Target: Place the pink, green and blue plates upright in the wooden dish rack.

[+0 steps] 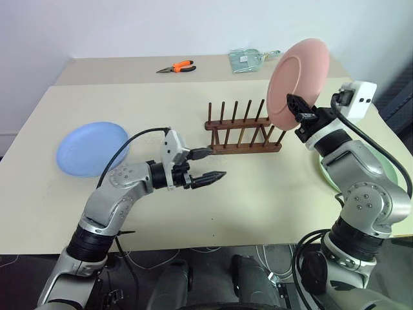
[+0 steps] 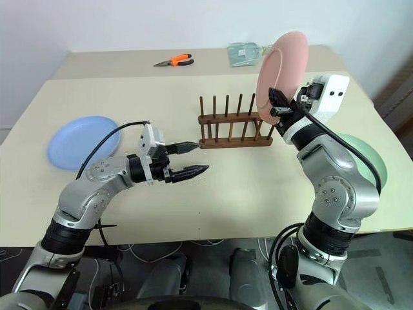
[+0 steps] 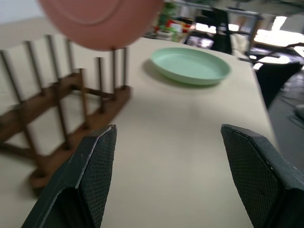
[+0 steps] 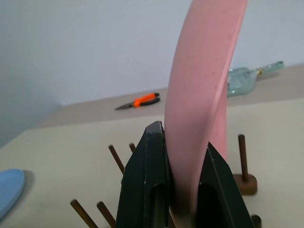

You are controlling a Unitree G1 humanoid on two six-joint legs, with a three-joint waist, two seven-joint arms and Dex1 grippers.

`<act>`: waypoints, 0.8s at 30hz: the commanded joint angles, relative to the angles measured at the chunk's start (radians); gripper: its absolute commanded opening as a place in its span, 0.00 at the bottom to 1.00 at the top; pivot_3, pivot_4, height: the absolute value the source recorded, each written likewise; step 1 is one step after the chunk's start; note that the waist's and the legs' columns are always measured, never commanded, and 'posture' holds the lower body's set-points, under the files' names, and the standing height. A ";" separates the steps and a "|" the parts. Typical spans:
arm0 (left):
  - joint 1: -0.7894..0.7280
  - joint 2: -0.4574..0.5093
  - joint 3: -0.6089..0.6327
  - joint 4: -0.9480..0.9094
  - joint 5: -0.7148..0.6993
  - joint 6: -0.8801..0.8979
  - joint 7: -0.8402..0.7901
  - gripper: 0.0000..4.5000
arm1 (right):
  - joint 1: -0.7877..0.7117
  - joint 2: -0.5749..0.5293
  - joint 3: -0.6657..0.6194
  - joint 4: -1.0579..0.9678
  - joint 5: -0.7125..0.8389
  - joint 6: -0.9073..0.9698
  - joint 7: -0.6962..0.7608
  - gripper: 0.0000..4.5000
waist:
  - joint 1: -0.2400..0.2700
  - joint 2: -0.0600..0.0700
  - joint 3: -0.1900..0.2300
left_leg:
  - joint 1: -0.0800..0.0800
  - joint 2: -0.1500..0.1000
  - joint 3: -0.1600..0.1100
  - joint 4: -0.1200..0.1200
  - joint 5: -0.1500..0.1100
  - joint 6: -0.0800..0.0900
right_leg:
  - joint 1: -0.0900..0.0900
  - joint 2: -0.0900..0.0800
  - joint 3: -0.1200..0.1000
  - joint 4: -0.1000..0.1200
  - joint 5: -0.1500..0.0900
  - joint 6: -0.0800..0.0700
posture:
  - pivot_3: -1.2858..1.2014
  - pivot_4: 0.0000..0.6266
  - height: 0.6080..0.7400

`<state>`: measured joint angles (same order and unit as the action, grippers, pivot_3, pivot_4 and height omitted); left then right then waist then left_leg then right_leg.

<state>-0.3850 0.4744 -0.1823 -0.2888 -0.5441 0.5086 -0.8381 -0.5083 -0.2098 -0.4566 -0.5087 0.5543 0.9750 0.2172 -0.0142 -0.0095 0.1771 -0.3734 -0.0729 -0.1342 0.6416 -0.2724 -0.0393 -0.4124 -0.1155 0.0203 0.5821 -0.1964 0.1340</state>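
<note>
Currently the table (image 1: 271, 194) carries everything; the wooden dish rack (image 1: 242, 132) is the landmark, standing empty near its middle. Blue plate (image 1: 90, 147) lies flat well to the rack's left, green plate (image 2: 371, 158) flat to the rack's right, partly behind the right arm; both apparently wait their turn. Pink plate (image 1: 298, 82) is held on edge just above the rack's right end, rim pinched by the right gripper (image 4: 183, 178), clenched on it. Upright hold presumably lets the rim drop between pegs. Left gripper (image 1: 208, 165) hangs in front of the rack's left end, jaws spread, holding nothing, pointing toward the rack; likely clear of the drop path. Orange pliers (image 1: 176, 66) and a clear packet (image 1: 250, 59) lie behind the rack, not involved.
</note>
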 commanded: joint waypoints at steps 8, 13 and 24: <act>0.010 -0.005 -0.038 -0.063 0.016 0.011 -0.028 0.80 | -0.010 -0.089 0.085 0.083 -0.042 -0.097 -0.011 0.37 | -0.001 0.000 0.000 | 0.000 0.000 0.000 0.000 0.000 0.000 | 0.000 0.000 0.000 0.000 0.000 0.000 | 0.52 0.24 1.00; 0.024 -0.013 -0.050 -0.061 0.034 0.006 -0.030 0.80 | 0.013 -0.182 0.075 0.092 -0.118 -0.237 0.001 0.71 | 0.004 0.000 0.000 | 0.000 0.000 0.000 0.000 0.000 0.000 | 0.000 0.000 0.000 0.000 0.000 0.001 | 0.52 0.24 1.00; -0.003 -0.046 -0.078 0.026 0.083 -0.034 -0.077 0.80 | 0.468 -0.461 0.033 0.029 -0.226 -0.264 0.131 0.71 | 0.004 0.001 -0.001 | 0.000 0.000 0.001 0.000 -0.001 0.002 | 0.003 0.000 0.000 -0.002 -0.001 0.001 | 0.52 0.24 1.00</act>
<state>-0.3697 0.4327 -0.2586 -0.2554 -0.4653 0.5012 -0.8988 -0.0716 -0.6390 -0.4805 -0.4350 0.3951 0.7405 0.3197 -0.0101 -0.0086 0.1764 -0.3729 -0.0729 -0.1333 0.6420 -0.2734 -0.0375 -0.4094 -0.1159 0.0203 0.5797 -0.1995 0.1381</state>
